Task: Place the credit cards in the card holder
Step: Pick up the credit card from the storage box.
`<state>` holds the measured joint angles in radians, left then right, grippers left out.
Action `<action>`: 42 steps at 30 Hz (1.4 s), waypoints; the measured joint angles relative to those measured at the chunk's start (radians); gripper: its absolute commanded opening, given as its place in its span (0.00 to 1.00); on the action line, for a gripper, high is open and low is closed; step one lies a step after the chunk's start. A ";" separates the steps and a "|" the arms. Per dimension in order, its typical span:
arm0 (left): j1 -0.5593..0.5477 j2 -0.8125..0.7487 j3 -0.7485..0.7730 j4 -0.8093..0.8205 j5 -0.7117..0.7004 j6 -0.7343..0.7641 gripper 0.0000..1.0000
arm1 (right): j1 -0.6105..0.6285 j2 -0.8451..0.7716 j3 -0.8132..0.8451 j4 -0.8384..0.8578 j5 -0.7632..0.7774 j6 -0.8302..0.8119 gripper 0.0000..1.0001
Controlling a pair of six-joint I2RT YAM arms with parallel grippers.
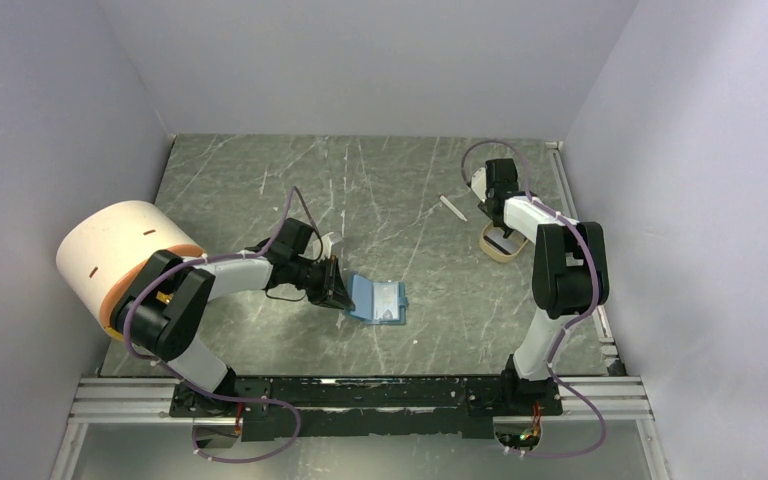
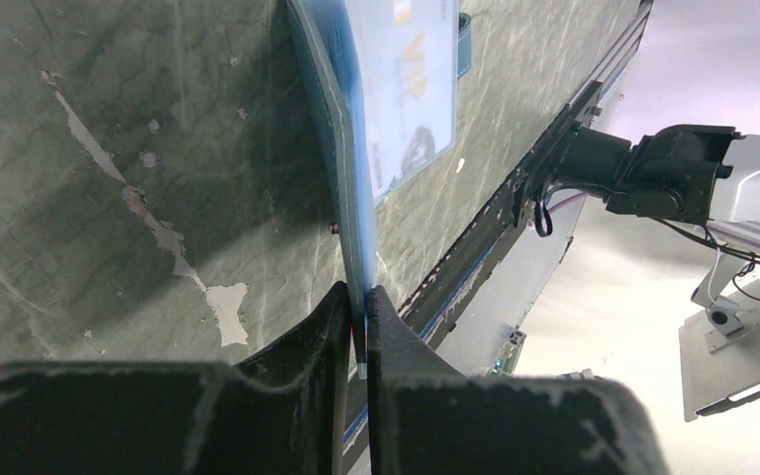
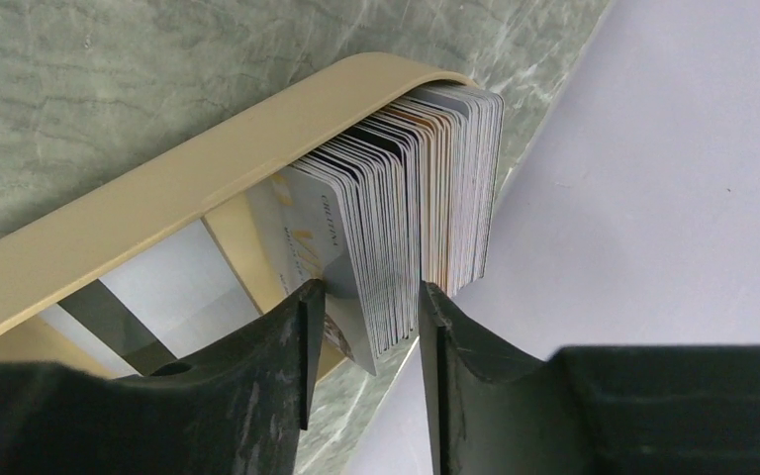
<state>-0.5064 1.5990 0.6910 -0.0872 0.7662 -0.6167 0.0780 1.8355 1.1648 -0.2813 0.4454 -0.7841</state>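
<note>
The teal-blue card holder [image 1: 378,300] lies open on the table's middle. My left gripper [image 1: 338,290] is shut on its left edge. In the left wrist view the card holder [image 2: 348,178] runs edge-on up from the left gripper [image 2: 358,297], with a pale card [image 2: 406,89] printed "VIP" lying against its inner face. At the far right, my right gripper [image 1: 500,235] reaches down into the tan tray. In the right wrist view the right gripper [image 3: 366,297] is closing on a bundle of the credit cards [image 3: 406,198] standing on edge in the tray; both fingers touch cards, and more cards stand outside the right finger.
The tan tray [image 3: 208,168] sits close to the right wall and the table's right edge. A thin white stick [image 1: 452,208] lies just left of it. A large white cylinder with an orange rim [image 1: 120,250] stands at the table's left side.
</note>
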 measured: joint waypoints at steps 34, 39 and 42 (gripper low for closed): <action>0.000 0.000 0.000 0.000 0.000 0.000 0.13 | 0.000 -0.040 0.014 -0.089 -0.017 0.033 0.00; 0.000 0.000 0.000 0.001 -0.001 -0.001 0.13 | 0.002 -0.049 0.066 -0.164 -0.035 0.069 0.00; 0.000 0.000 0.000 0.000 -0.002 -0.001 0.12 | 0.015 -0.053 0.105 -0.215 -0.047 0.103 0.00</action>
<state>-0.5064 1.5990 0.6910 -0.0868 0.7647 -0.6174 0.0929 1.7821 1.2697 -0.4965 0.3988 -0.6811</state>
